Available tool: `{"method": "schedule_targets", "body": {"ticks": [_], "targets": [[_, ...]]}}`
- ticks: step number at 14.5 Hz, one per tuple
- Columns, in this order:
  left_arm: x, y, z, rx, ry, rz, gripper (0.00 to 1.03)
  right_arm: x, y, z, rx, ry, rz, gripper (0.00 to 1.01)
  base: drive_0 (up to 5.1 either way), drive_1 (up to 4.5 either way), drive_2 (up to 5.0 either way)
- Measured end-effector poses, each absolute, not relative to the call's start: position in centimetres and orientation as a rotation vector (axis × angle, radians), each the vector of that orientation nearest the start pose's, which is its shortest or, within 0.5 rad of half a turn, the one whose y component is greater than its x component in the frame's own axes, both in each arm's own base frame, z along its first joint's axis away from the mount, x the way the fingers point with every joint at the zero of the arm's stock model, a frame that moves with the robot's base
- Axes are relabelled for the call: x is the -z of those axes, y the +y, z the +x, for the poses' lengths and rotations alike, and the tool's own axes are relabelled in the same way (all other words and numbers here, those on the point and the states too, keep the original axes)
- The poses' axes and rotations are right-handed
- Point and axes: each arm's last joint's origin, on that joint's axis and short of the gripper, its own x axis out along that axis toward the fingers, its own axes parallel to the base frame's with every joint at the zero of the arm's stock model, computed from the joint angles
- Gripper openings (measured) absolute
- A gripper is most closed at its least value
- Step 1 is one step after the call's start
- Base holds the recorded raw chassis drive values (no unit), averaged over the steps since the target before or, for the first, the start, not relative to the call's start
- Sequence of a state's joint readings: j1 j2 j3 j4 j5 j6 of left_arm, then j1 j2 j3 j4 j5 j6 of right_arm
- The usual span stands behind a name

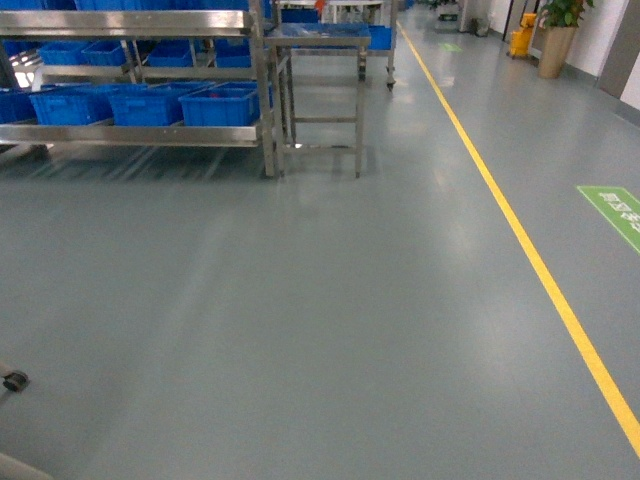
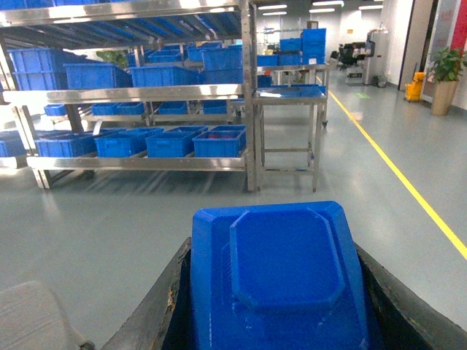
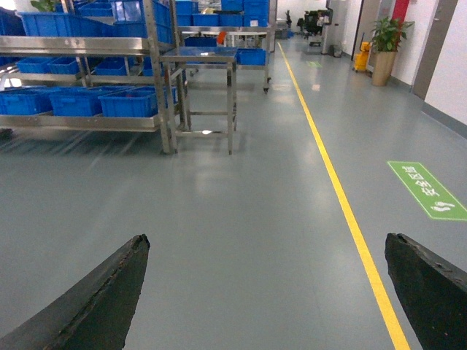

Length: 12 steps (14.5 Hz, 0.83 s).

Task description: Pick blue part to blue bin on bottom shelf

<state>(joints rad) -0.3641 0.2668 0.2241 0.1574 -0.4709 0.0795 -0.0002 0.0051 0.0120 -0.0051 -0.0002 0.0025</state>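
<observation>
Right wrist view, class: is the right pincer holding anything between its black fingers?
No. The right pincer is open, its black fingers spread wide with only bare grey floor showing between them.

**Colours in view**

You see a saturated blue part [image 2: 281,281] between black fingers [image 2: 149,313]. Blue bins [image 1: 222,104] sit on the shiny silver bottom shelf [image 1: 130,135]. The small table [image 1: 318,40] is bare steel with a blue top. The floor [image 1: 300,320] is grey-green, with a yellow line [image 1: 520,235] and a green-and-white marker [image 1: 615,212].
</observation>
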Motion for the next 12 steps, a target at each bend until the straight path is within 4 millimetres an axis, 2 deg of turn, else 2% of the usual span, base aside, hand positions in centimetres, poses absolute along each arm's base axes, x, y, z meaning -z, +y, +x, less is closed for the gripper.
{"method": "schedule_targets", "body": {"ticks": [12], "targets": [[-23.33,-2.53,10.34,-0.11,-0.101,0.033,0.44,-16.67,0.0,9.73,0.0,-0.002,0.002,0.98,0.0,4.05,-4.2]]}}
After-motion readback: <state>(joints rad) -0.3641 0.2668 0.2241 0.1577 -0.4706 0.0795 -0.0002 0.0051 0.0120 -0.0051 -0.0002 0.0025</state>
